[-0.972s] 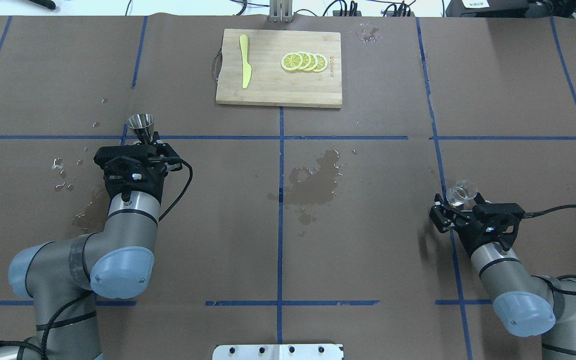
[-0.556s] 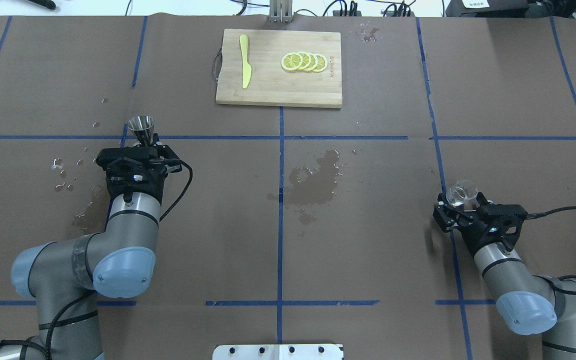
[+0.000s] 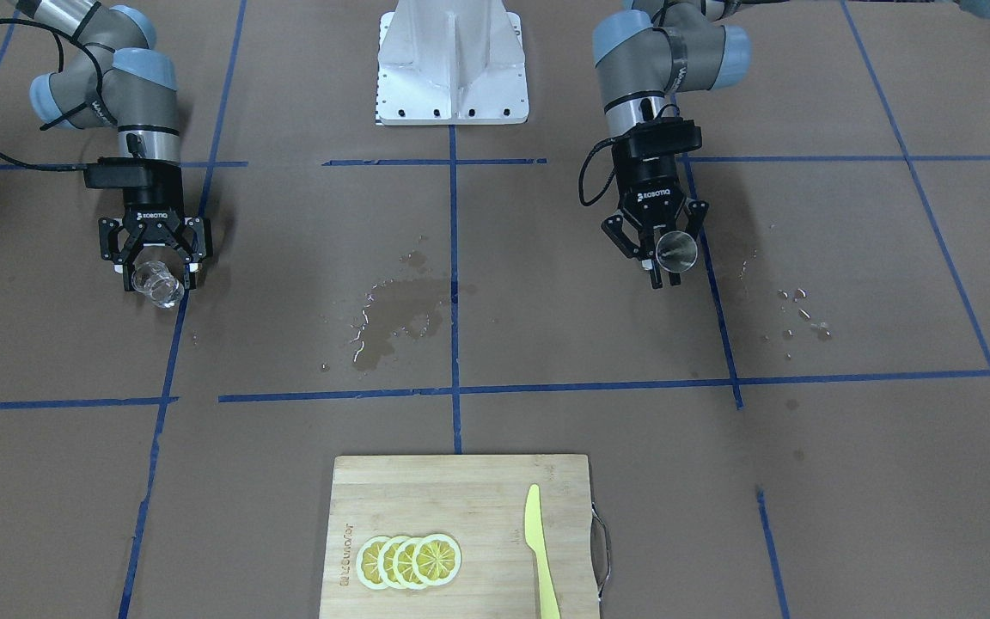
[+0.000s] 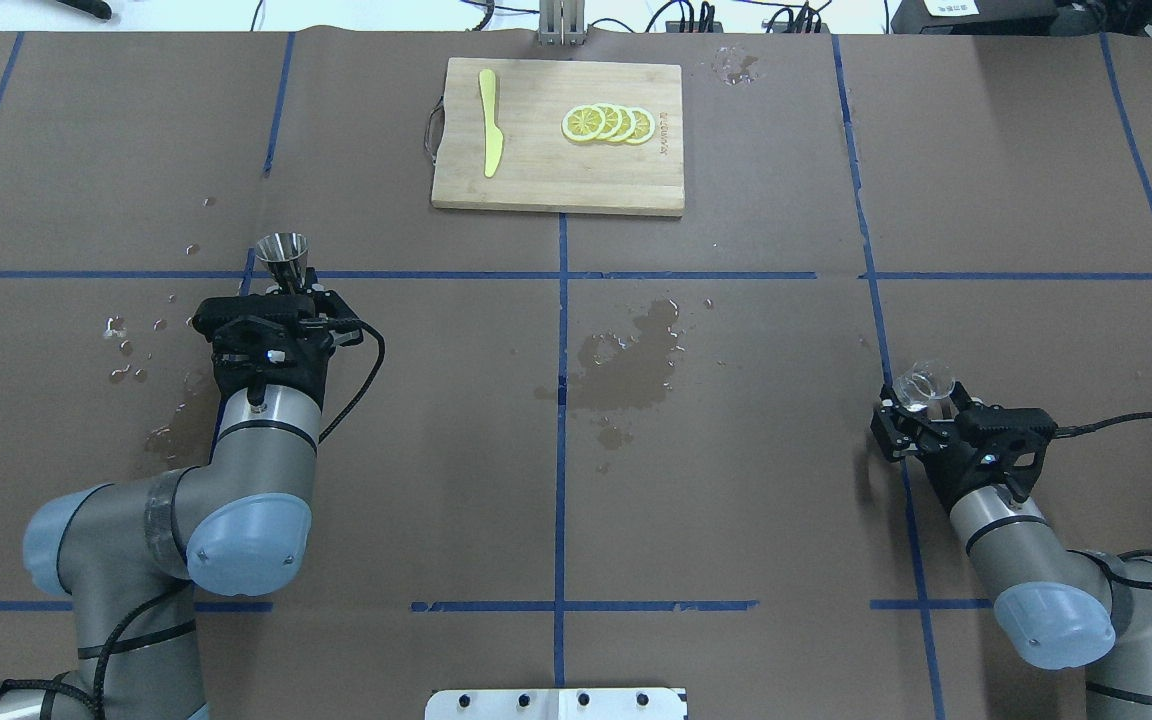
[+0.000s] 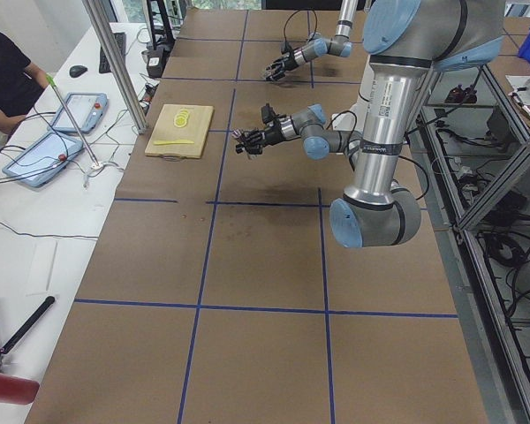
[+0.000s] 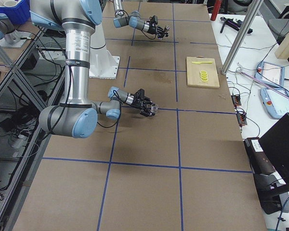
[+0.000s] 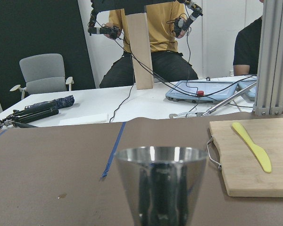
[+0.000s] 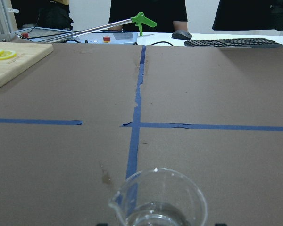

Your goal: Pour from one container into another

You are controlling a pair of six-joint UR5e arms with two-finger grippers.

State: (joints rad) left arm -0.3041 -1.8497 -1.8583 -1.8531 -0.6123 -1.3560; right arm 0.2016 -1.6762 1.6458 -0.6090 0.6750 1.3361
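In the overhead view we see the left gripper [image 4: 286, 288], its jaws pinching one steel cup [image 4: 281, 250], and the right gripper [image 4: 921, 408], its jaws closing around one glass beaker [image 4: 924, 383]. The two stand well apart, either side of a wet patch [image 4: 636, 360]. Only the wrist views show us the cup upright and the beaker's pouring lip, with a little clear liquid inside. At the far edge of the surface [image 4: 736, 520] we count one cutting board [image 4: 556, 185], one yellow knife [image 4: 489, 125] and four lemon slices [image 4: 608, 123].
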